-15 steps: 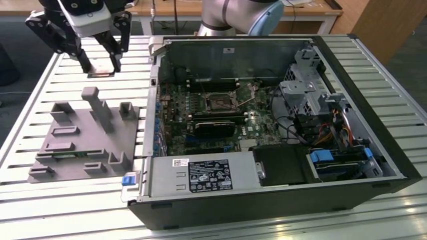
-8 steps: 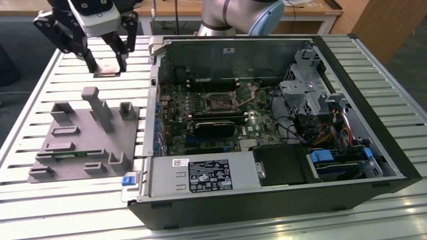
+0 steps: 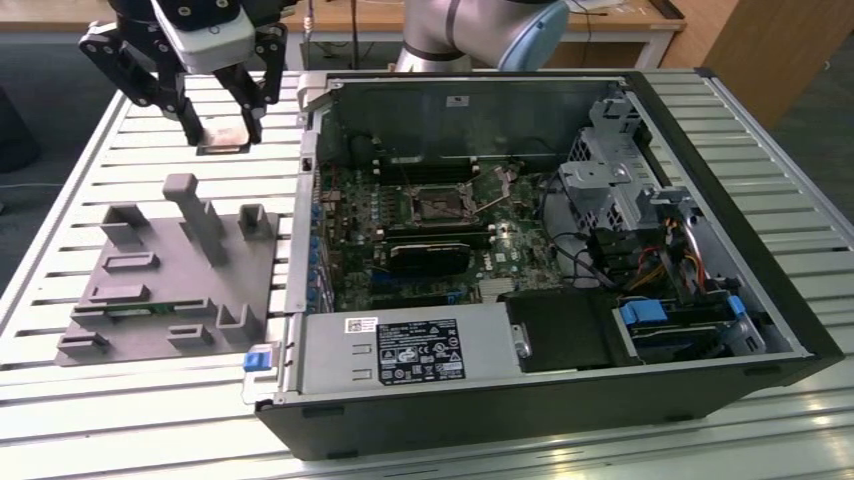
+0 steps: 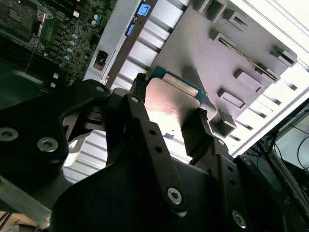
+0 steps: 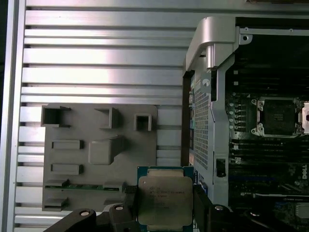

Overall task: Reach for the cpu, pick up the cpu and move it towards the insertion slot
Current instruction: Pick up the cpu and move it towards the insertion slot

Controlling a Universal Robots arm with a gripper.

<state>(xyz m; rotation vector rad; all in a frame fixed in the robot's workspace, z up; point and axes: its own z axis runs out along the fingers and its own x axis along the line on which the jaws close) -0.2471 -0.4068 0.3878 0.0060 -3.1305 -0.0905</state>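
Observation:
The cpu [image 3: 224,138], a flat square chip with a silvery top and blue-green rim, hangs in the air between the black fingers of my gripper [image 3: 222,132], which is shut on it. This is at the exterior view's upper left, above the slatted table and beyond the grey tray [image 3: 160,295]. Both wrist views show the cpu [image 5: 165,200] [image 4: 171,104] clamped at two opposite edges. The insertion slot [image 3: 438,205], a dark square socket in a silver frame, lies on the green board inside the open computer case, to the exterior view's right of the gripper. In the first wrist view the slot [image 5: 279,116] is uncovered.
The grey tray [image 5: 96,154] carries several upright blocks and posts beside the case. The case's tall silver side wall [image 3: 304,190] stands between the gripper and the board. A black card [image 3: 430,258], a drive cage [image 3: 607,190] and cables crowd the case interior.

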